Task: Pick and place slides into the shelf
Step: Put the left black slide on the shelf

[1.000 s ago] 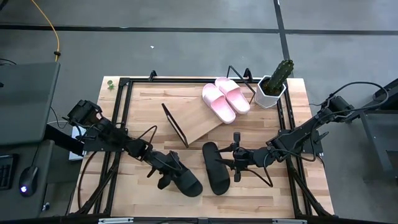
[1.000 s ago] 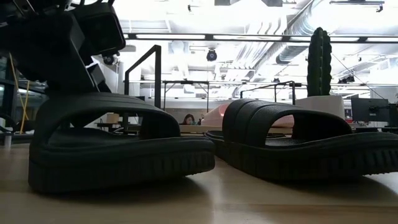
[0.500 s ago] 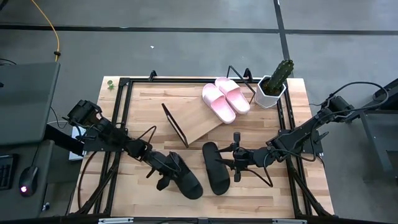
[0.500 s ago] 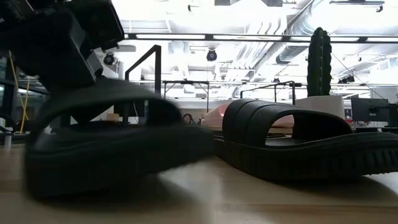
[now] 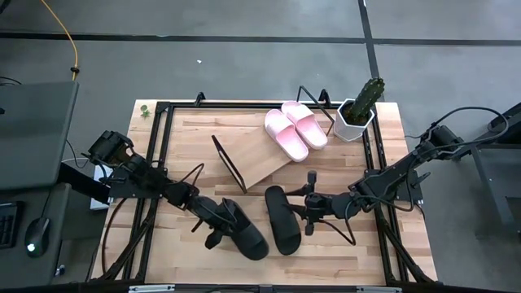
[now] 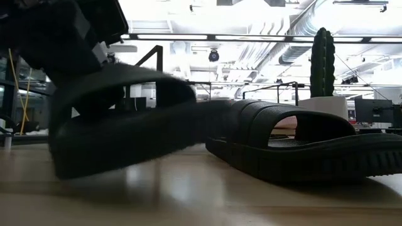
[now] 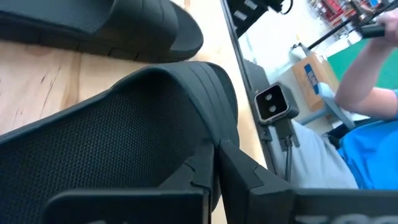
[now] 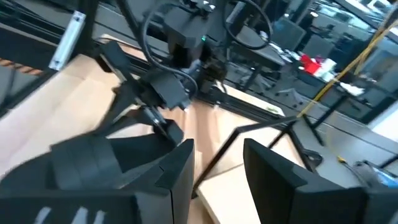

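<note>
Two black slides lie at the table's near middle. My left gripper (image 5: 215, 225) is shut on the left black slide (image 5: 242, 233), which shows tilted in the low view (image 6: 125, 119). The right black slide (image 5: 282, 220) rests flat on its sole on the table (image 6: 301, 147). My right gripper (image 5: 307, 212) is open and level at that slide's right side (image 8: 87, 162). Two pale pink slides (image 5: 285, 134) (image 5: 305, 122) lie sole-down, side by side, on the right part of the slanted wooden shelf (image 5: 256, 159). My left gripper (image 7: 216, 152) pinches the left black slide's side rim (image 7: 208, 140) beside the strap, one finger on the footbed side and one outside. It comes slanting from the table's left. The slide is tilted, its right end raised (image 6: 207, 113) and its left end low (image 6: 63, 166). My right gripper: I cannot tell whether a finger (image 8: 177, 165) touches the right black slide.
A cactus in a white pot (image 5: 358, 114) stands at the far right corner. A black frame (image 5: 163, 146) rims the wooden tabletop. The shelf's left half (image 5: 236, 159) is bare. A person in a blue sleeve (image 7: 373, 124) is beyond the near edge.
My left gripper has risen and tipped after closing. The left black slide, flat on the table a second ago, now stands tilted with its right end lifted toward the right black slide. The right black slide has kept still.
</note>
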